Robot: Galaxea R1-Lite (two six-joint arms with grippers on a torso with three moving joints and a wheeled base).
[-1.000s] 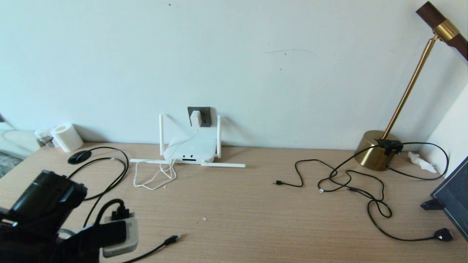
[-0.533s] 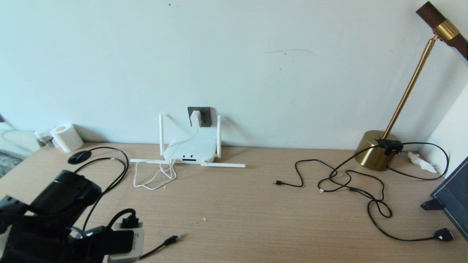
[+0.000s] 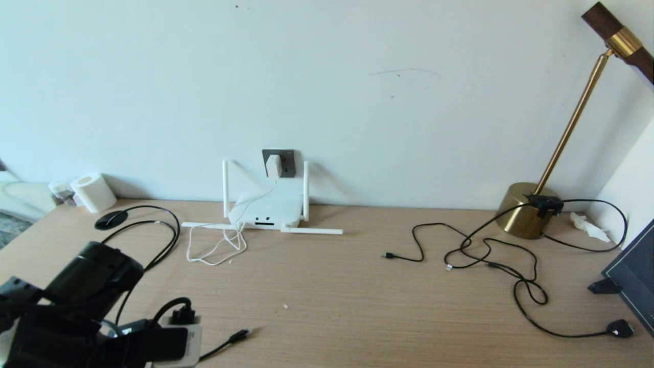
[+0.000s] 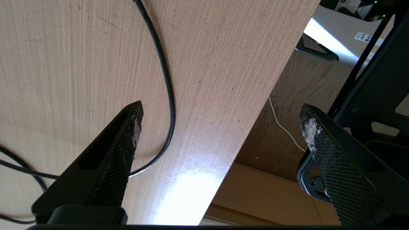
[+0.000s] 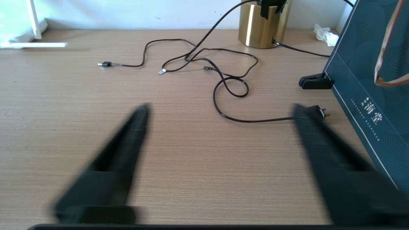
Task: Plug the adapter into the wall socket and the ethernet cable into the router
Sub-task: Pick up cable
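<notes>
adapter [image 3: 273, 166] sits plugged in the wall socket [image 3: 280, 162], its thin white cord dropping to loops beside the router [image 3: 265, 209] on the desk [image 3: 357, 286]. ethernet cable [image 3: 153, 245] curves along the desk's left side, its clear-tipped plug [image 3: 241, 335] lying free near the front edge. left gripper [image 4: 220, 127] hangs over that front edge, jaws wide, nothing between them; cable passes just beside one fingertip [image 4: 135, 119]. right gripper [image 5: 220, 115] low over the desk, jaws spread, empty.
</notes>
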